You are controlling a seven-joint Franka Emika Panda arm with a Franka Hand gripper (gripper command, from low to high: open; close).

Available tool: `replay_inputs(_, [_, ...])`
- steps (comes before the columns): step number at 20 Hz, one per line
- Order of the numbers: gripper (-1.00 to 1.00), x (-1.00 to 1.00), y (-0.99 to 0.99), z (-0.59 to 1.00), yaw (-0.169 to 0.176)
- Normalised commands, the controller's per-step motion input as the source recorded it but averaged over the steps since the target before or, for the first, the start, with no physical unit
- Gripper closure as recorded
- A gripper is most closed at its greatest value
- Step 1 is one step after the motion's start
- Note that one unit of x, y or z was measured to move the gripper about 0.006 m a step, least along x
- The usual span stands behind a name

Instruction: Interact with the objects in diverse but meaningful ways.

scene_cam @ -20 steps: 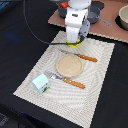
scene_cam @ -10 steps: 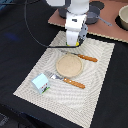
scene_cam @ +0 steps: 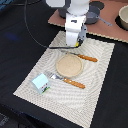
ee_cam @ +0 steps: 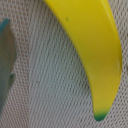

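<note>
A yellow banana (ee_cam: pixel 92 55) with a green tip fills the wrist view, lying on the woven placemat. At that picture's edge is a grey-teal shape (ee_cam: pixel 5 65), possibly a finger. In the exterior view my gripper (scene_cam: pixel 75 44) is low over the placemat's far edge and partly covers the banana. I cannot see how the jaws stand. A pale blue-white carton (scene_cam: pixel 40 82) stands on the near corner of the mat at the exterior view's left. A grey pot (scene_cam: pixel 93 15) sits behind the arm on the brown board.
A round wooden plate (scene_cam: pixel 68 65) lies mid-placemat (scene_cam: pixel 100 95), with a wooden-handled knife (scene_cam: pixel 85 58) beyond it and a fork (scene_cam: pixel 70 81) in front. A bowl (scene_cam: pixel 122 17) sits at the far right. A black cable (scene_cam: pixel 32 35) arcs across the dark table.
The gripper has come down towards the mat. The yellow patch of banana that showed below it earlier still shows.
</note>
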Motion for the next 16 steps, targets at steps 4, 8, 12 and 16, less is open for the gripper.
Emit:
replay_inputs(4, [1.00, 0.16, 0.00, -0.14, 0.000])
replay_inputs(8, [1.00, 0.25, 0.00, -0.17, 0.000])
replay_inputs(12, [1.00, 0.19, 0.00, -0.25, 0.000])
replay_inputs(16, [1.00, 0.08, 0.00, 0.51, -0.004])
